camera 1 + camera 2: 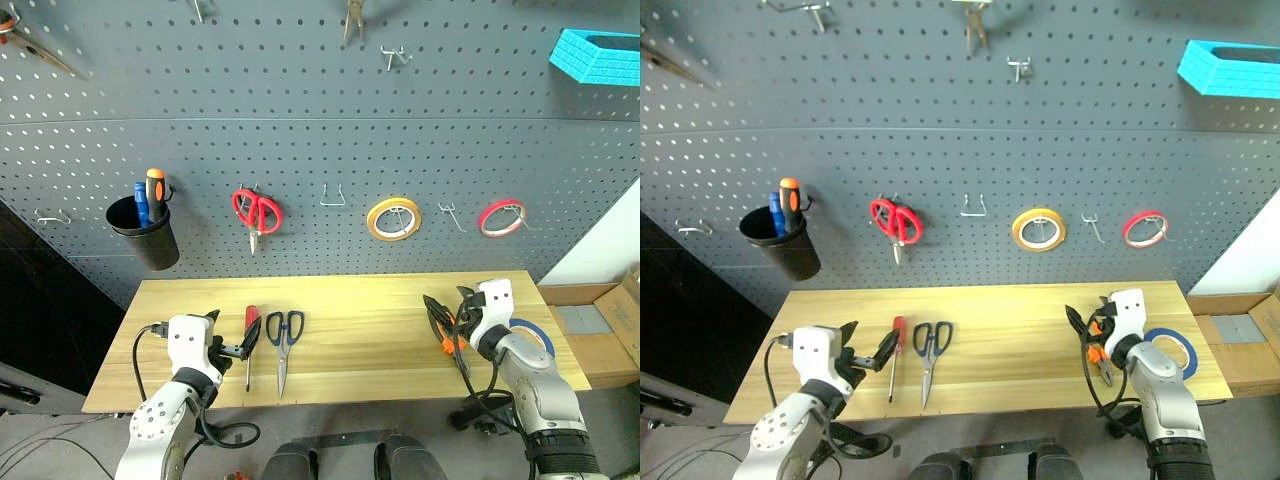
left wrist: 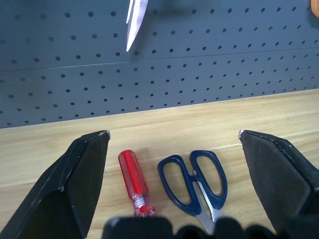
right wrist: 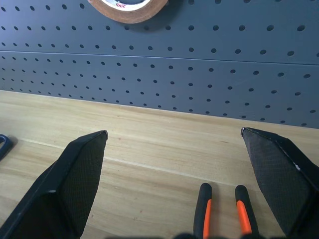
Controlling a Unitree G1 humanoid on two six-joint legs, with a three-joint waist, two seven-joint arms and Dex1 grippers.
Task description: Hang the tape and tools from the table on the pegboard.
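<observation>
In the left eye view the wooden counter (image 1: 350,330) is sitting below the pegboard (image 1: 300,110), carrying the red screwdriver (image 1: 250,340) and the dark-blue scissors (image 1: 283,345) side by side at its left, the pliers (image 1: 445,335) at its right, and the blue tape (image 1: 535,335) lying flat near the right edge, partly behind the right arm. The left gripper (image 1: 228,340) is hovering beside the screwdriver and the right gripper (image 1: 445,310) over the pliers. In the left wrist view the fingers (image 2: 75,189) are standing wide, holding nothing, framing the screwdriver handle and scissor loops. In the right wrist view the fingers (image 3: 75,184) are likewise spread wide and empty above the pliers' handles
</observation>
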